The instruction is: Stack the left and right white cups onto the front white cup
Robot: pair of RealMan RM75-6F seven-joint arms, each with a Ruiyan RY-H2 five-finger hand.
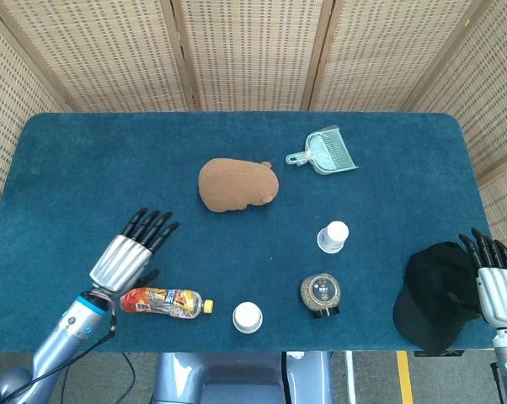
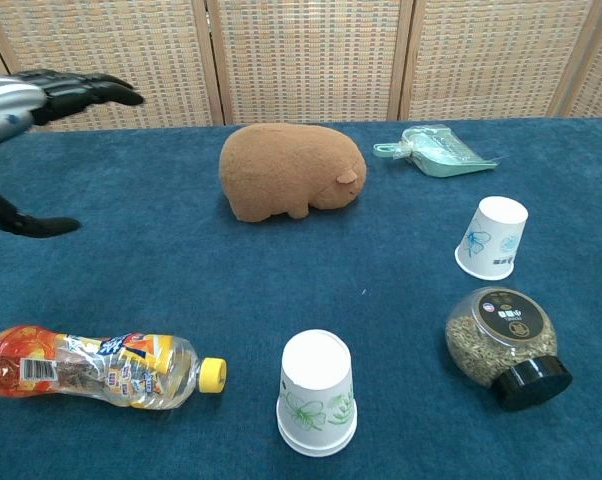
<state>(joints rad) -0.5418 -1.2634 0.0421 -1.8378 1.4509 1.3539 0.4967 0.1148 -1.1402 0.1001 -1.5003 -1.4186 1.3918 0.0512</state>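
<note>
At the front of the table stands an upside-down stack of white cups (image 1: 247,317) (image 2: 317,394) with green leaf prints. A second white cup (image 1: 333,236) (image 2: 492,237), also upside down and printed in blue, stands to the right of the middle. My left hand (image 1: 131,255) (image 2: 36,100) hovers at the left, fingers spread and empty, well away from the stack. My right hand (image 1: 490,281) is at the right table edge, fingers apart, beside a black cap; the chest view does not show it.
A plastic bottle (image 1: 163,301) (image 2: 101,368) lies left of the stack. A jar of seeds (image 1: 321,294) (image 2: 504,339) lies on its side to the right. A brown plush (image 1: 237,184) (image 2: 288,184), a green dustpan (image 1: 327,152) and a black cap (image 1: 437,291) also sit on the blue table (image 1: 85,185).
</note>
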